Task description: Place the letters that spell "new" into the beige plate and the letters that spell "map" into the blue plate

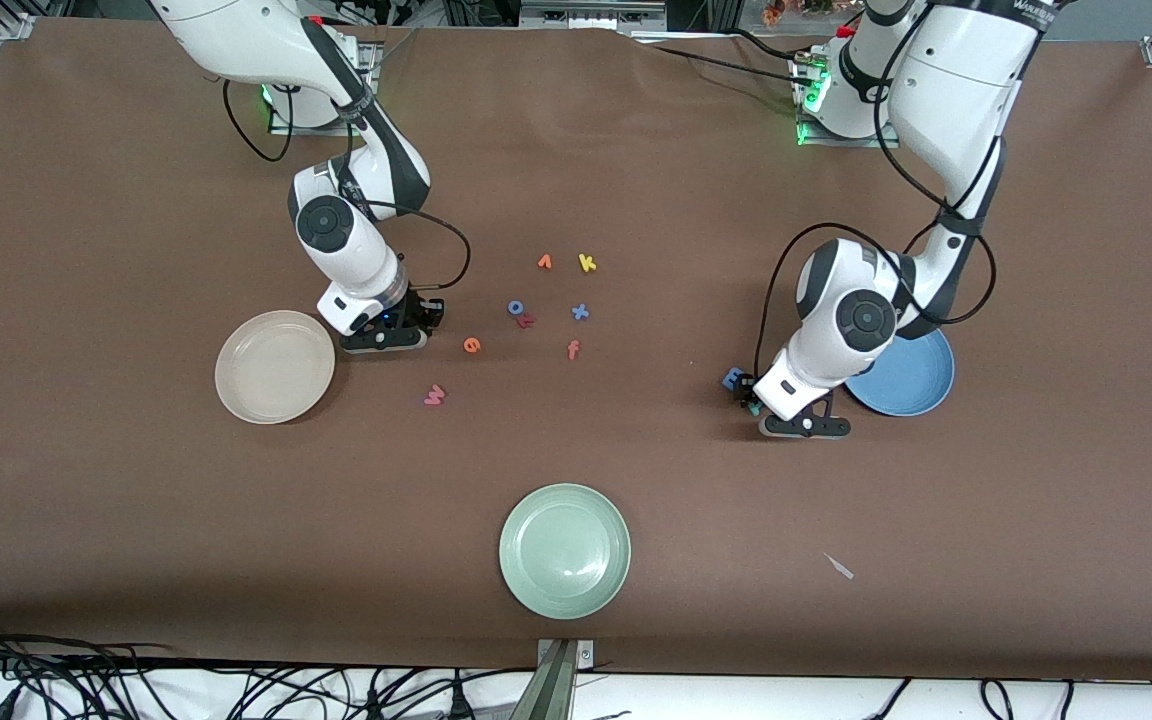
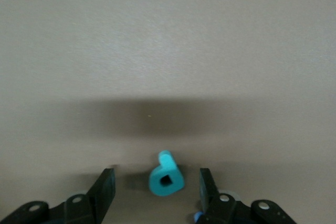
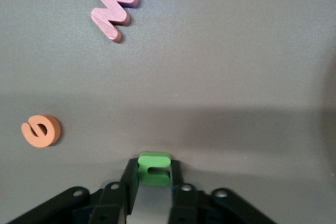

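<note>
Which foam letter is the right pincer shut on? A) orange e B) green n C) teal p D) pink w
B: in the right wrist view, the right pincer pinches the small green foam letter n between its fingers, while the pink foam w and the orange foam e lie loose on the table.

Brown table (image 1: pixel 136 550) carries three plates (image 1: pixel 565 550) and scattered foam letters (image 1: pixel 580 312).
</note>
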Available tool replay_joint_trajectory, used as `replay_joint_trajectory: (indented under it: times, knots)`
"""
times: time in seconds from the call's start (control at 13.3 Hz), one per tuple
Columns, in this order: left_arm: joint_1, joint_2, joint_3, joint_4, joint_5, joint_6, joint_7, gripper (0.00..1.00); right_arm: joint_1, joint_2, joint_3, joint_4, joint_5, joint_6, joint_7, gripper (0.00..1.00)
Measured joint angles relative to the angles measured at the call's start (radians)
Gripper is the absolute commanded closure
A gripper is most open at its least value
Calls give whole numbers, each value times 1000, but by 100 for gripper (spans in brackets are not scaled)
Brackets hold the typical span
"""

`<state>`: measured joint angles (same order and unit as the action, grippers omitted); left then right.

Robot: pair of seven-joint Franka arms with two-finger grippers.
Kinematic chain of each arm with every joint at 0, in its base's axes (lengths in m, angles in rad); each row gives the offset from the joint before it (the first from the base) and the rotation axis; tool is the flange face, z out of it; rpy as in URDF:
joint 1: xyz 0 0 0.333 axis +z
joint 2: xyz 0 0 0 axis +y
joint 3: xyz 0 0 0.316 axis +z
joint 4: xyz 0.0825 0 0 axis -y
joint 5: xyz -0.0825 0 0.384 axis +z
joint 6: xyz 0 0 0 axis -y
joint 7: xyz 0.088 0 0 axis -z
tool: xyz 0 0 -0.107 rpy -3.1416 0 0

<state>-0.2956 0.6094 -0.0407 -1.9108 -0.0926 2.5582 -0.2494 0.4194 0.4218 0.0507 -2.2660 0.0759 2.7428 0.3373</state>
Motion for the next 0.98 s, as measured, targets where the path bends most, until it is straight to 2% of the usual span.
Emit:
replay_joint_trajectory:
  times: [0.08,0.23,0.45,0.68,0.75,0.83,0.98]
  knots:
    - [-5,4,0,1,0,3,-5,30,0,1,0,1,0,0,4,73]
    - [-7,6,1,3,0,5,-6,42,0,1,0,8,0,-15,13,73]
    - [-6,7,4,3,0,5,-7,48,0,-2,-16,102,4,-190,21,73]
    - [-6,10,4,3,0,5,-7,49,-2,-17,-95,230,4,-412,-22,73]
    - [-7,10,5,3,0,5,-7,52,-3,-21,-127,256,4,-462,-74,73]
    - [-6,10,5,3,0,5,-7,56,-4,-23,-162,268,4,-490,-142,73]
    - [-6,10,6,3,0,5,-7,73,-8,-21,-231,271,4,-505,-284,73]
